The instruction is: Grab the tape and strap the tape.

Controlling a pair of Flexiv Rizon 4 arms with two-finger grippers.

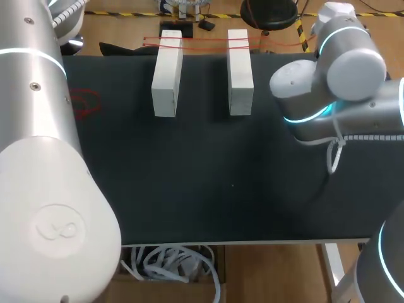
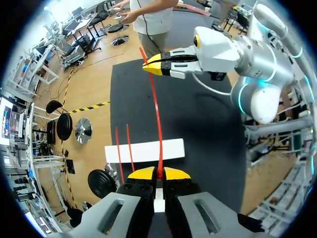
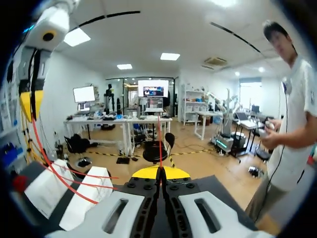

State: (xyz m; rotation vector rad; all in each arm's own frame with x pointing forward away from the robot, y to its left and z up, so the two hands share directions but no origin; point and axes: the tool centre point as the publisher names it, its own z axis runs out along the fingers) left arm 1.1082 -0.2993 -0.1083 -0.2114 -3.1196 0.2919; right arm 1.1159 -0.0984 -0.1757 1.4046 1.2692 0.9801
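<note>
Between my two sets of jaws: red tape, one thin strand hanging in a slack curve above the tabletop.

Left jaws: together, clamped on the tape right at the left yellow tips.
Right jaws: together, with the strand entering at the right yellow tips; I read them as clamped on it as well.

Far side of the tabletop: left white block and right white block, side by side and apart. Red strands run across the far ends of both. In the left wrist view one block lies just ahead of the left jaws, with two strands crossing it.

Left part of the tabletop: a small loose red tangle, possibly spare tape; cannot tell.

Handling (judgement, not observation):
- The tape looks very light, narrow and limp. It has no stiffness of its own and keeps a line only under tension.
- It is likely to slip, so I would pinch it flat across its width and deep enough between the tips that a pull does not draw it out.
- The best hold is close to the blocks, keeping the free span short so that slack does not sag or twist.
- The blocks look light. A hard pull could drag or tip them, so tension should be firm and even from both sides.
</note>
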